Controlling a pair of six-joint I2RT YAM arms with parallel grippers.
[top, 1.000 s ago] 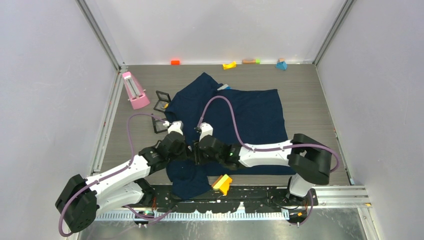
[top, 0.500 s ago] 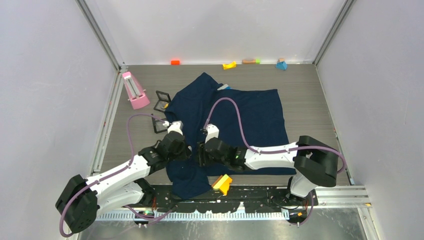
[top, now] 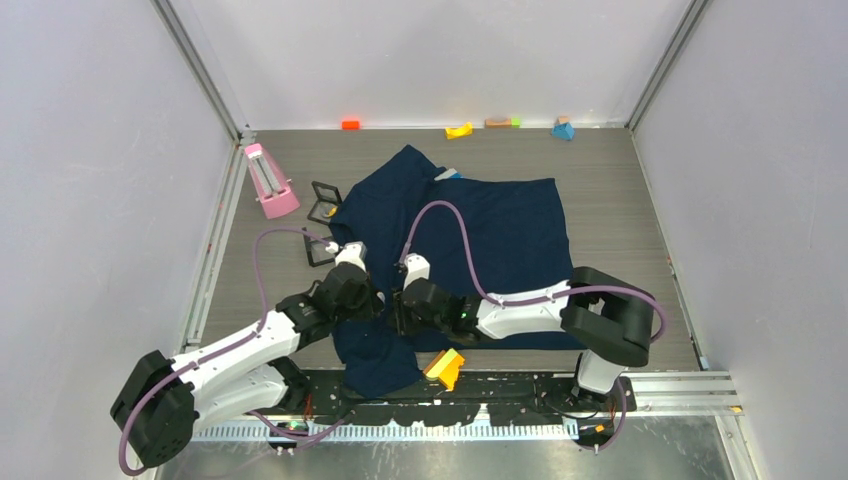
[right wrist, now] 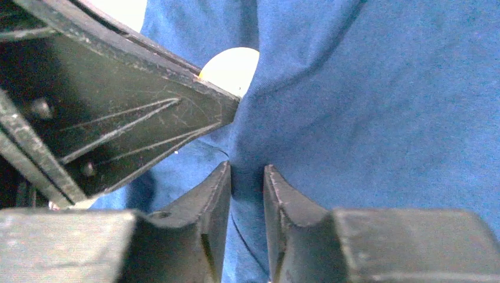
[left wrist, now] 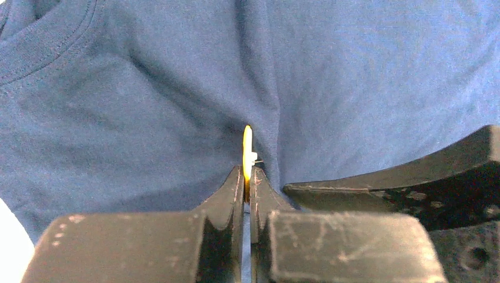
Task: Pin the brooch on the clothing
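Leaning tip to tip over the clothing (top: 500, 230), both arms are crouching low | left gripper (left wrist: 247, 175) is clamping the brooch (left wrist: 247, 147) edge-on; brooch is touching a fabric fold | right gripper (right wrist: 246, 172) is straddling that fold; jaws narrowly apart; grip unclear

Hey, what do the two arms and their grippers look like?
The left arm and right arm have white links with bulky black joints, and a purple cable loops off each wrist. The left gripper and right gripper have black tapered fingers, scratched and scuffed.
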